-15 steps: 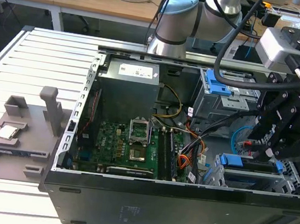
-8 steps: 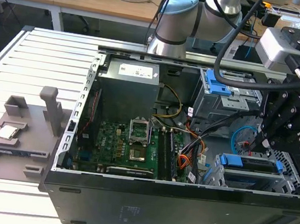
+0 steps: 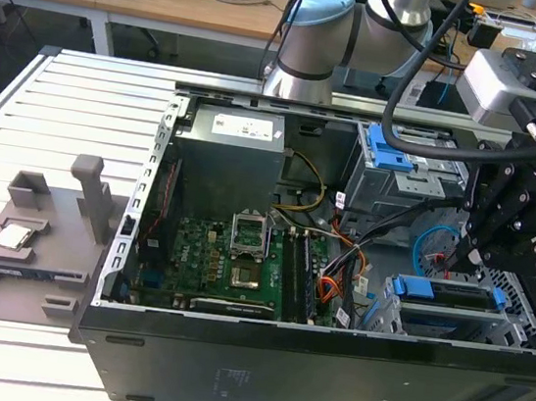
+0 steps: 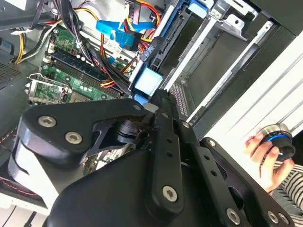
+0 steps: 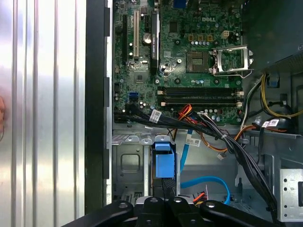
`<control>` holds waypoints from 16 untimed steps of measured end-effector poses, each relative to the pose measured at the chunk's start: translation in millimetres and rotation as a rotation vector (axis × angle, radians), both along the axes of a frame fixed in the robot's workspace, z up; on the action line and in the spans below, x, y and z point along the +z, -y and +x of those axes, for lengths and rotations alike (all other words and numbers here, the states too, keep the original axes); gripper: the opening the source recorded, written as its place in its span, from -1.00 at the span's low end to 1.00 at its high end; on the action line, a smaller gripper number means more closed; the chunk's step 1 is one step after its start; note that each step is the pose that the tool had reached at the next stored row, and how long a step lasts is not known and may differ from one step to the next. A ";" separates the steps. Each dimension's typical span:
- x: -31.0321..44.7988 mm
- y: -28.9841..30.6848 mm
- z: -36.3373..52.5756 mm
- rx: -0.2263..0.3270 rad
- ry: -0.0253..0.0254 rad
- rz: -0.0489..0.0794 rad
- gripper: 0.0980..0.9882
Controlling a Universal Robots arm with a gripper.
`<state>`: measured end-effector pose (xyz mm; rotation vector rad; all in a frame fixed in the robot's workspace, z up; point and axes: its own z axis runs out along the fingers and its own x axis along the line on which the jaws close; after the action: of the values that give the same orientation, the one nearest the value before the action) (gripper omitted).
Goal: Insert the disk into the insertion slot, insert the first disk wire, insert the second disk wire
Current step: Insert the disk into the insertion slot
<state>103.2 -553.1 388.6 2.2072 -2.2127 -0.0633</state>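
arm: reaching down into case (image 3: 324, 376) | pincer (image 3: 464, 258): just above disk (image 3: 449, 293)

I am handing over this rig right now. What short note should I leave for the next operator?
Hand: right above the disk, at its blue frame; whether it grips cannot be told.
Disk: standing in the slot, seemingly mostly in.
Wires: a blue cable lies beside the slot; none seen plugged into the disk.
Left: both wires, it seems.
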 end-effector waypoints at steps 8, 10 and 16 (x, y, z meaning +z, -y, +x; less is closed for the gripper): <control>-3.0 -3.4 20.4 0.000 -0.0004 0.000 -0.98; -4.9 -3.5 20.6 0.000 -0.0004 0.000 -0.98; -10.5 -3.4 20.6 0.000 -0.0004 0.000 -0.98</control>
<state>123.8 -549.7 378.1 2.2069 -2.2125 -0.0635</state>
